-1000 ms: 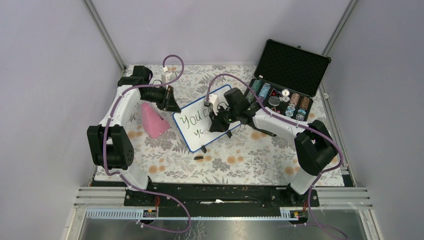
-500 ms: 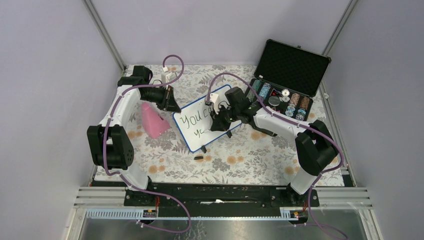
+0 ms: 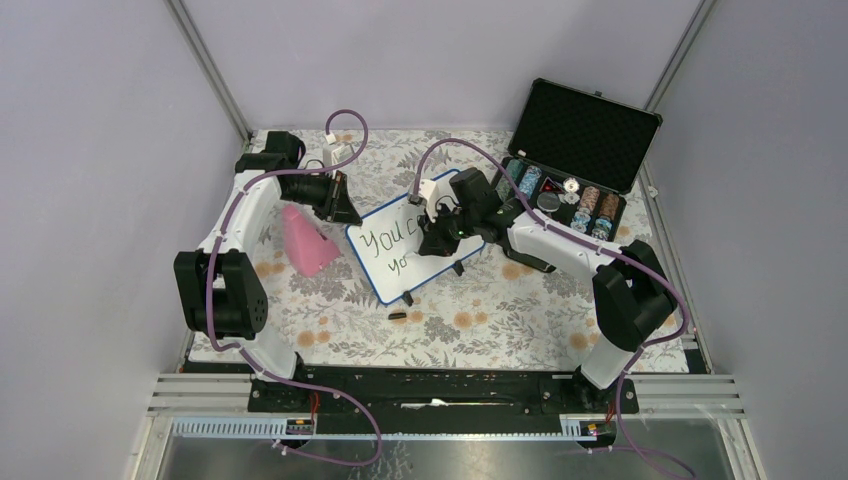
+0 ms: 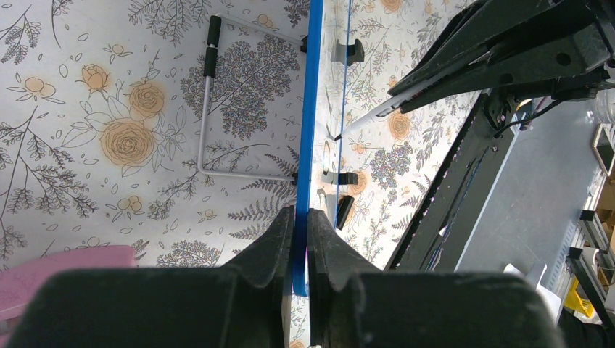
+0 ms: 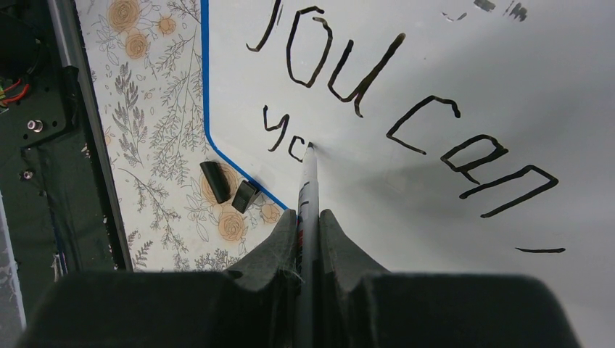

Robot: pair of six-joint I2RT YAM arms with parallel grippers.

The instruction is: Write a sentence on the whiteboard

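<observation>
The whiteboard, mid-table, bears the sentence up to a half-made "yo", where the tip of the marker touches, pinched in the right gripper, while the left gripper clamps its left edge; next, probably, closing that "o" with light, even pressure.

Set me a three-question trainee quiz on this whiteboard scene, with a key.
1. True or false: the left arm's fingers are clamped on the whiteboard frame.
2. The marker in the right arm's fingers has its tip on: A) the tablecloth; B) the second line of the sentence; C) the pink object.
3. Fill in: the first line reads "You ___".
Key: 1 true; 2 B; 3 can.
</observation>
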